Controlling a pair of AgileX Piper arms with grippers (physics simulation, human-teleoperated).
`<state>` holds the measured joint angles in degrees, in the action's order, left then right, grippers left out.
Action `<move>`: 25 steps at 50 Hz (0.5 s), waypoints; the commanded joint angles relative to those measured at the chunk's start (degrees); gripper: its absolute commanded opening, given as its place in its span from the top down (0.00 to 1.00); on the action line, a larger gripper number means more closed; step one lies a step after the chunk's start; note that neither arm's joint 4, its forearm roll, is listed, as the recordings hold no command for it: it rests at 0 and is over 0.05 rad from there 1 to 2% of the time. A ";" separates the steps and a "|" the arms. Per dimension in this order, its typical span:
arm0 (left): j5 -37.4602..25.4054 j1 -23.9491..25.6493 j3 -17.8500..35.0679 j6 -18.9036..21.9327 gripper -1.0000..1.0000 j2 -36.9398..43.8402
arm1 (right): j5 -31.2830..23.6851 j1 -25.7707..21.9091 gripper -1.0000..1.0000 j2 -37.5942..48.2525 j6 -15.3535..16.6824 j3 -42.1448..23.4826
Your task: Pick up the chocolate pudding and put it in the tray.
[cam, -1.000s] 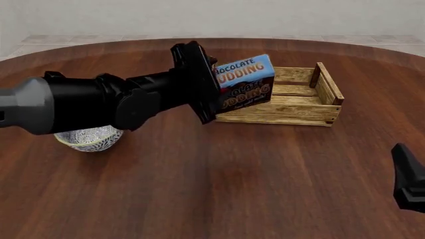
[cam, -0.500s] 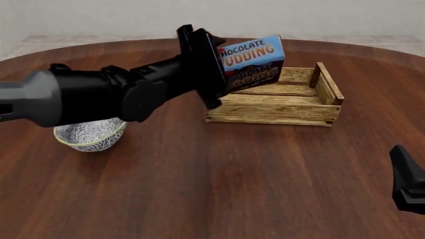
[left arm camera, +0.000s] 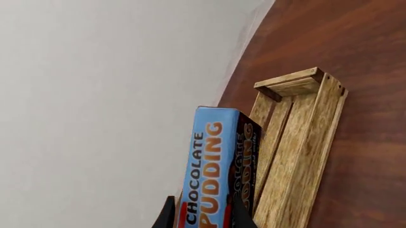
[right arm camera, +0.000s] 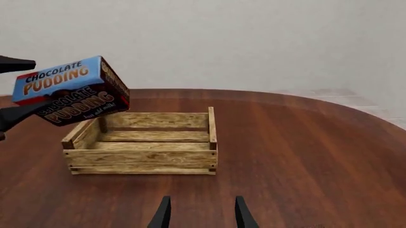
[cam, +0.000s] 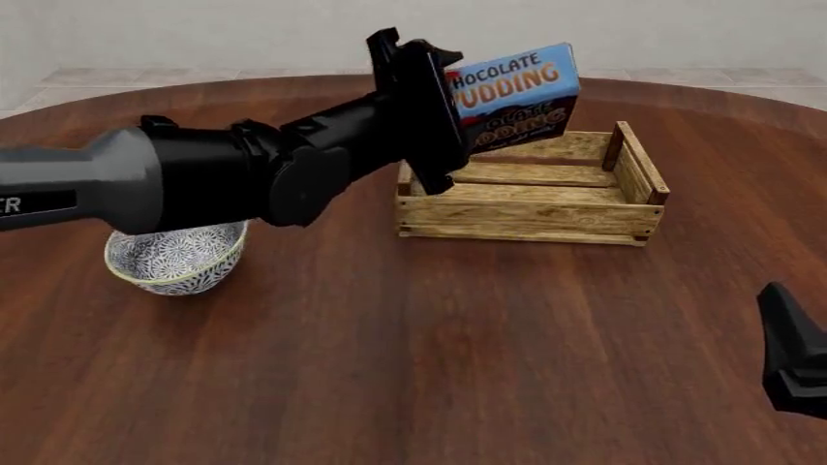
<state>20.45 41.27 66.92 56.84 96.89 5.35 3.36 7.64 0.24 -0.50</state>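
Observation:
My left gripper (cam: 452, 105) is shut on the chocolate pudding (cam: 514, 95), a brown box with a blue top band, and holds it tilted in the air above the left part of the tray (cam: 530, 231). The tray is a light-wood slatted crate at the table's far middle right. In the left wrist view the box (left arm camera: 212, 175) sits between my fingertips (left arm camera: 166, 216), with the tray (left arm camera: 298, 142) beneath. The right wrist view shows the box (right arm camera: 70, 90) above the tray's (right arm camera: 142, 159) left end. My right gripper (right arm camera: 201, 216) is open and empty, low at the near right (cam: 791, 354).
A round grey-patterned bowl (cam: 174, 260) stands at the left, under my left arm. The round brown table's far edge (cam: 672, 89) curves behind the tray.
My left gripper has carried the pudding box up, rightward and farther away, from beside the tray's left end to above it. The right arm has not moved.

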 commanded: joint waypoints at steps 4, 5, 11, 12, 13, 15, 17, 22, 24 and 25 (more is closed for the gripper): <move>-0.26 0.99 4.05 2.34 1.00 2.70 | 0.95 -0.01 0.00 0.97 -0.24 0.11; -0.27 0.99 4.06 2.34 1.00 2.71 | 0.95 -0.01 0.00 0.97 -0.24 0.11; -1.28 1.78 5.19 2.79 1.00 3.78 | 1.21 0.08 0.00 1.15 -0.40 0.18; -1.80 1.69 5.89 2.18 1.00 3.86 | 1.33 0.12 0.00 1.16 -0.45 0.28; -1.81 1.69 5.91 2.18 1.00 3.87 | 1.33 0.12 0.00 1.16 -0.45 0.28; -1.79 1.88 6.25 1.95 1.00 4.21 | 1.38 0.12 0.00 1.09 -0.40 0.39; -1.57 2.11 6.31 1.55 1.00 4.82 | 1.27 0.12 0.00 0.99 -0.47 0.39; -0.61 2.10 7.34 1.15 1.00 6.30 | 1.38 0.12 0.00 1.14 -0.32 0.41; -0.68 2.27 7.77 1.00 1.00 6.71 | 1.53 0.14 0.00 1.44 -0.38 0.30; -0.72 2.35 7.93 0.90 1.00 6.86 | 1.40 0.15 0.00 1.38 -0.38 0.24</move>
<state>19.44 43.09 72.84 57.16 101.83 6.55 3.46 8.69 -0.10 -0.22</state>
